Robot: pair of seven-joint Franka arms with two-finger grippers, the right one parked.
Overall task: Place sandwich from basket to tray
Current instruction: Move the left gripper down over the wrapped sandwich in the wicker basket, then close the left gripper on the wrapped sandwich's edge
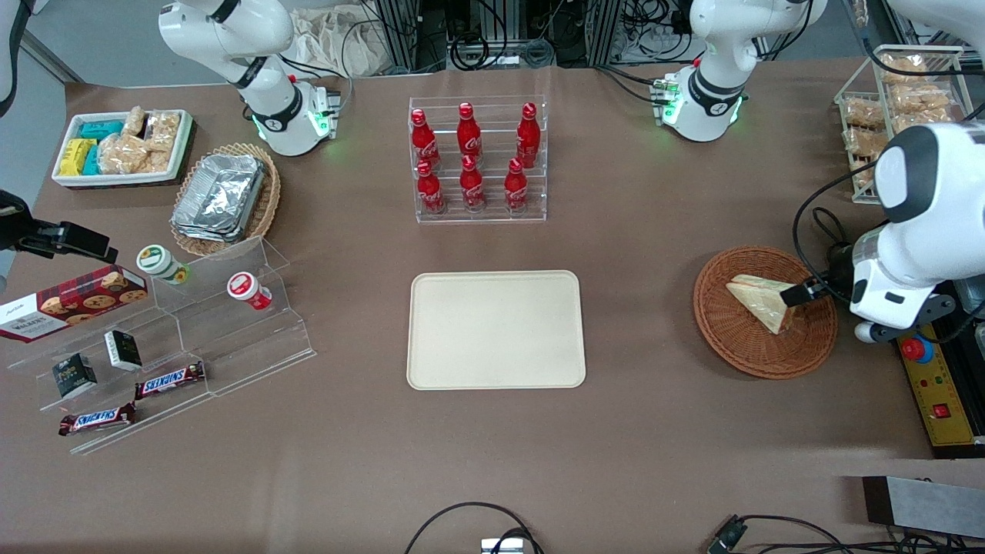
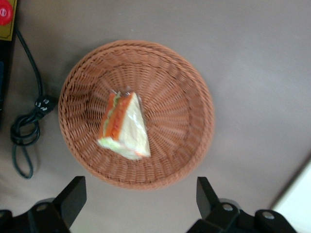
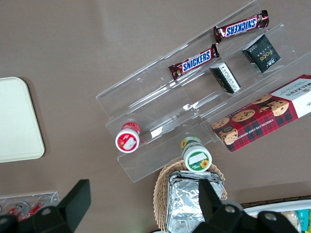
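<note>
The sandwich, a clear-wrapped wedge of pale bread with an orange-red filling edge, lies in the round reddish-brown wicker basket. My left gripper hangs above the basket's rim on the working arm's side. It is open, and only table shows between its dark fingers. The sandwich is apart from the fingers. The cream-beige tray lies flat and bare at the table's middle, beside the basket toward the parked arm's end.
A clear rack of red cola bottles stands farther from the camera than the tray. A yellow control box and a black cable lie beside the basket. An acrylic snack stand, foil containers and a white bin sit toward the parked arm's end.
</note>
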